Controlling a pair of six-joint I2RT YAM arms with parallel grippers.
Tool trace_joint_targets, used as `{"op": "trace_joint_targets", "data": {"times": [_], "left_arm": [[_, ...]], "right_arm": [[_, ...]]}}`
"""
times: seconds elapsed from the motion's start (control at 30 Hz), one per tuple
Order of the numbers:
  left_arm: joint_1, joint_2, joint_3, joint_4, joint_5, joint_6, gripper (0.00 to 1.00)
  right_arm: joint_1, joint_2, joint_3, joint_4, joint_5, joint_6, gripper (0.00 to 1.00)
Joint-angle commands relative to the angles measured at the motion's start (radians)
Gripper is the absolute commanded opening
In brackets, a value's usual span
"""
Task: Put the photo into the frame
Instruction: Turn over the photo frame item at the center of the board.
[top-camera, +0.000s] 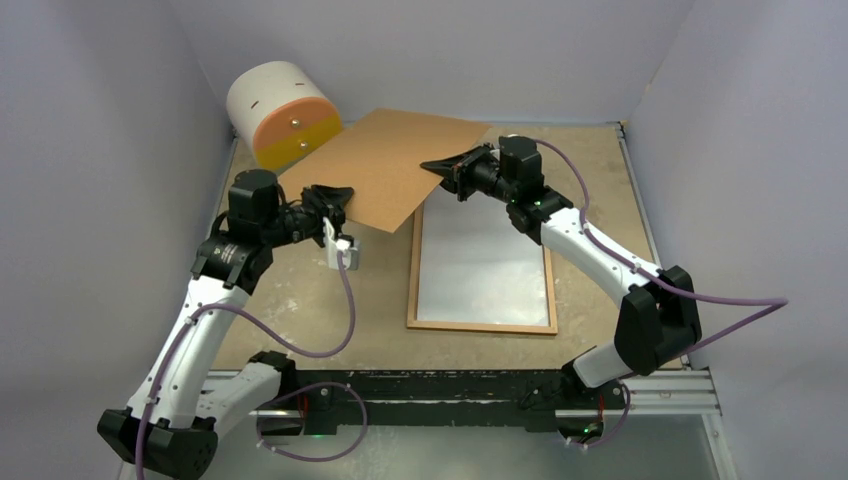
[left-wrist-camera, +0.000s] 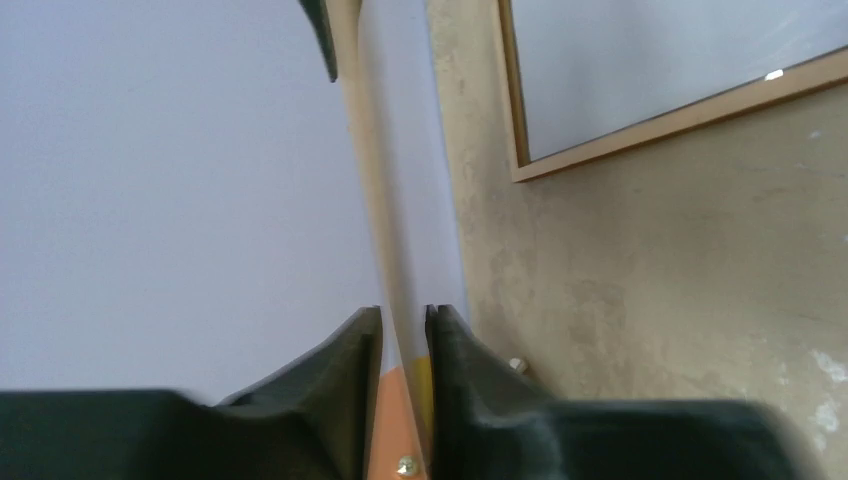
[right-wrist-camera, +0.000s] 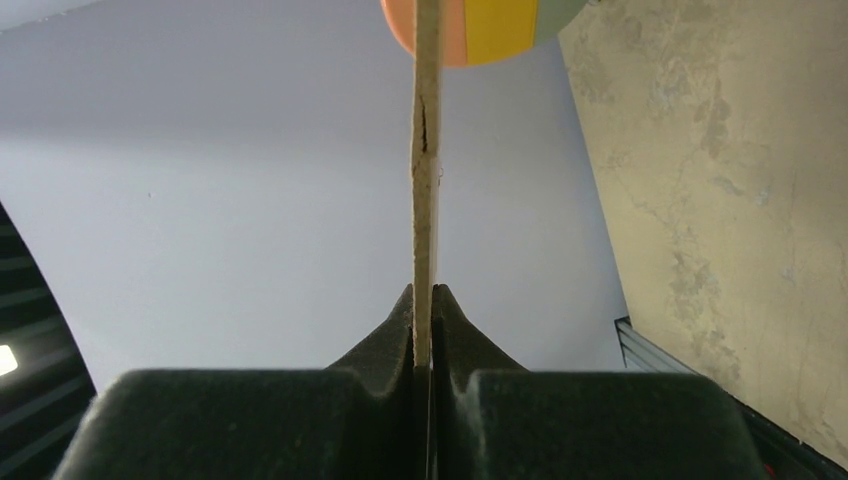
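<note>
place: robot lab | evidence: pale walls (top-camera: 100, 100), scuffed table (top-camera: 300, 300), 2 arms (top-camera: 200, 320)

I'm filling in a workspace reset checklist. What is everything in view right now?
Thin orange-brown wooden picture frame: one, pale reflective pane inside, flat on the table, centre-right.
Plain brown backing board: one, brown, held off the table, tilted, over the frame's far-left corner.
White cylinder with an orange-and-yellow face: one, far-left corner.
Worn beige table: one, under everything.
Purple cables: two, one along each arm.
Left tool: one, black, straddling the board's left edge.
Right tool: one, black, shut on the board's right edge.
</note>
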Motion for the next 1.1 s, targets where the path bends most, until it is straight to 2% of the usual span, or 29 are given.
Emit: {"op": "trace_joint_targets", "data": {"times": [0.0, 0.03, 0.13, 0.2, 0.27, 0.4, 0.47, 0.53, 0.6, 0.7, 0.77, 0.87, 0.93, 1.07], "left_arm": [[-0.015, -0.008, -0.014, 0.205, -0.047, -0.041, 0.04], [-0.017, -0.013, -0.023, 0.248, -0.052, -0.053, 0.00], [-0.020, -0.019, -0.038, 0.322, -0.052, -0.047, 0.00], [-0.021, -0.011, -0.018, 0.313, -0.036, -0.043, 0.00], [-0.022, 0.008, 0.028, 0.256, -0.018, -0.033, 0.00], [-0.023, 0.061, 0.154, 0.127, 0.002, -0.055, 0.00], [-0.023, 0.086, 0.220, 0.048, 0.019, -0.059, 0.00], [-0.023, 0.108, 0.279, -0.034, 0.044, -0.059, 0.00], [-0.023, 0.133, 0.331, -0.107, 0.064, -0.069, 0.00], [-0.023, 0.167, 0.402, -0.234, 0.073, -0.045, 0.00], [-0.023, 0.184, 0.440, -0.304, 0.072, -0.026, 0.00], [-0.023, 0.197, 0.479, -0.378, 0.060, -0.019, 0.00], [-0.023, 0.209, 0.513, -0.411, 0.053, -0.029, 0.00], [-0.023, 0.222, 0.558, -0.498, 0.056, -0.017, 0.00]], "right_arm": [[0.000, -0.034, 0.014, 0.103, -0.070, 0.006, 0.11], [0.000, -0.039, 0.010, 0.092, -0.085, -0.003, 0.18], [-0.004, -0.069, -0.011, 0.069, -0.095, -0.043, 0.36], [-0.018, -0.075, -0.009, 0.042, -0.139, -0.115, 0.46], [-0.043, -0.072, 0.012, -0.006, -0.224, -0.193, 0.53], [-0.100, -0.063, 0.154, -0.270, -0.399, -0.605, 0.68], [-0.116, -0.067, 0.257, -0.458, -0.459, -0.879, 0.73], [-0.116, -0.088, 0.373, -0.635, -0.409, -1.141, 0.77], [-0.115, -0.131, 0.433, -0.712, -0.354, -1.324, 0.80], [-0.114, -0.227, 0.390, -0.690, -0.246, -1.545, 0.83], [-0.115, -0.290, 0.317, -0.623, -0.226, -1.663, 0.85], [-0.113, -0.392, 0.139, -0.448, -0.332, -1.867, 0.88], [-0.110, -0.441, 0.047, -0.329, -0.383, -1.922, 0.89], [-0.078, -0.421, 0.028, -0.309, -0.426, -2.013, 0.90]]}}
